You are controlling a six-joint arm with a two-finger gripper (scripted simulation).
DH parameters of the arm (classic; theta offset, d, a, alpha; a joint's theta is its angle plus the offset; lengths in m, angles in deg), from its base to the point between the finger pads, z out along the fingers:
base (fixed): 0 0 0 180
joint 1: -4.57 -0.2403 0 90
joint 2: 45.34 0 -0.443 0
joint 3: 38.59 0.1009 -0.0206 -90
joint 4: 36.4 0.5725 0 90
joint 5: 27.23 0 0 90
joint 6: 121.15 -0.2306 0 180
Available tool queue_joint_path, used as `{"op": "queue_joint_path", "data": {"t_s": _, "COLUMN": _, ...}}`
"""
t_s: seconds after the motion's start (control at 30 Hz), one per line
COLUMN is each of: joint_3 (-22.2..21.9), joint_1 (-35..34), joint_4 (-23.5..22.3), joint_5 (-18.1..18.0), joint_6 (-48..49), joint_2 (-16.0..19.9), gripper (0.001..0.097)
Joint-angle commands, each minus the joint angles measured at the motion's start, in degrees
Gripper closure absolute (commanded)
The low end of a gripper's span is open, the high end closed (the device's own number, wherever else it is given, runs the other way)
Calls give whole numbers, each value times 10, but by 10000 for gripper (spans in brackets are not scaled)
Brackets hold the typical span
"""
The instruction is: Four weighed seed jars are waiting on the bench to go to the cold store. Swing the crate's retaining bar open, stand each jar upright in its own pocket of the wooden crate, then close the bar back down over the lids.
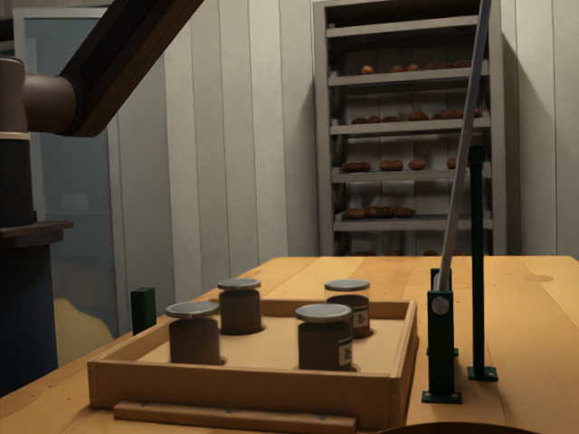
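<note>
Four seed jars with grey lids stand upright in the wooden crate [262, 355], one to a pocket: front left [193, 332], back left [239, 306], back right [348, 306] and front right [325, 337]. The grey retaining bar [460, 154] is swung up steeply from its pivot on the green post [440, 345] at the crate's right side, leaning to the upper right. Its top end runs out of the frame. Only my arm's dark links [117, 56] show at the upper left. My gripper is out of view.
A tall green stop post [477, 261] stands on the bench just right of the pivot post. A small green block [143, 308] sits at the crate's far left. A grey shelf rack [407, 140] stands against the back wall.
</note>
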Motion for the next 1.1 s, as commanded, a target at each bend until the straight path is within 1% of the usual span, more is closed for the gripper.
{"op": "queue_joint_path", "data": {"t_s": 0.0, "joint_3": -1, "joint_1": 0, "joint_4": 0, "joint_5": 0, "joint_6": 0, "joint_2": -1, "gripper": 786}}
{"op": "queue_joint_path", "data": {"t_s": 0.2, "joint_3": -1, "joint_1": 0, "joint_4": 0, "joint_5": 0, "joint_6": 0, "joint_2": -1, "gripper": 901}}
{"op": "queue_joint_path", "data": {"t_s": 0.7, "joint_3": 7, "joint_1": 0, "joint_4": 0, "joint_5": -3, "joint_6": 0, "joint_2": -6, "gripper": 901}}
{"op": "queue_joint_path", "data": {"t_s": 0.87, "joint_3": 24, "joint_1": 1, "joint_4": 0, "joint_5": -8, "joint_6": -1, "joint_2": -17, "gripper": 901}}
{"op": "queue_joint_path", "data": {"t_s": 1.07, "joint_3": 59, "joint_1": 3, "joint_4": 0, "joint_5": -19, "joint_6": -3, "joint_2": -42, "gripper": 901}}
